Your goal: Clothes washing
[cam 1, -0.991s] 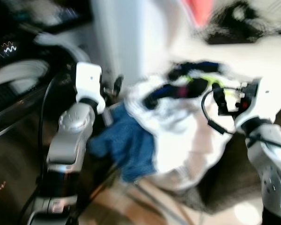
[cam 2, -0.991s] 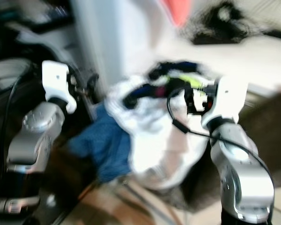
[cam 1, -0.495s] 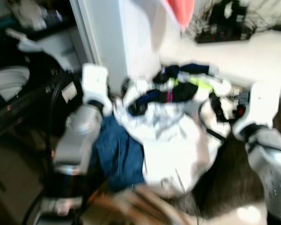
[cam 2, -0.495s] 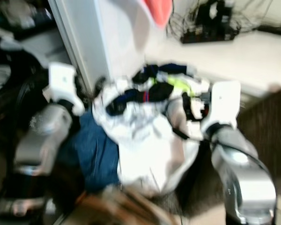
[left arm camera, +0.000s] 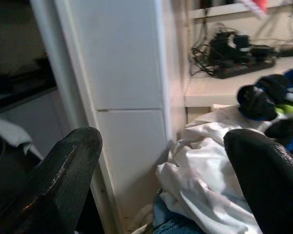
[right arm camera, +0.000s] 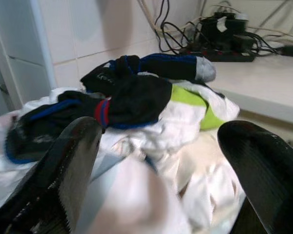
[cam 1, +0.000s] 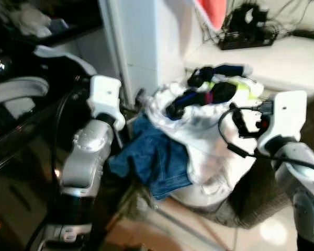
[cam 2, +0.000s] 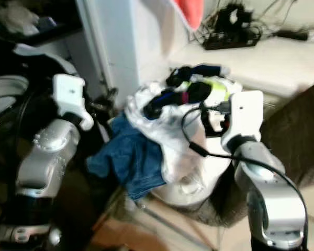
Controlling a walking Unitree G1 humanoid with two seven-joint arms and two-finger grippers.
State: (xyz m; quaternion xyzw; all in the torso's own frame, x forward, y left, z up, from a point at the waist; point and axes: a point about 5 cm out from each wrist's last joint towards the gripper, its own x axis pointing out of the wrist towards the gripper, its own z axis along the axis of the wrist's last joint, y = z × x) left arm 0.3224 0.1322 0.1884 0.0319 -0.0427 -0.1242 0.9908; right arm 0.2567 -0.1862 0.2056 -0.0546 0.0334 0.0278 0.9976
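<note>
A white laundry bag [cam 1: 212,157] stands on the floor, heaped with clothes. Dark socks [cam 1: 209,95] and a neon-green garment [cam 1: 242,85] lie on top. Blue jeans [cam 1: 157,162] hang over its left side. My left gripper [left arm camera: 163,141] is open beside the bag's left edge, facing the white cloth [left arm camera: 210,161] and a white cabinet side. My right gripper [right arm camera: 161,131] is open at the bag's right side, just in front of the sock pile [right arm camera: 132,97]. Nothing is held between either pair of fingers.
A dark appliance with a white curved rim [cam 1: 15,89] stands at the left. Behind the bag rises a white cabinet side [cam 1: 138,42]. A power strip with tangled cables [cam 1: 248,31] sits on a white ledge [cam 1: 288,57]. A brown textured surface [cam 1: 261,193] lies at the right.
The whole picture has shifted and become sharper, so the camera moved. Both arms stay at either side of the laundry bag with their fingers apart.
</note>
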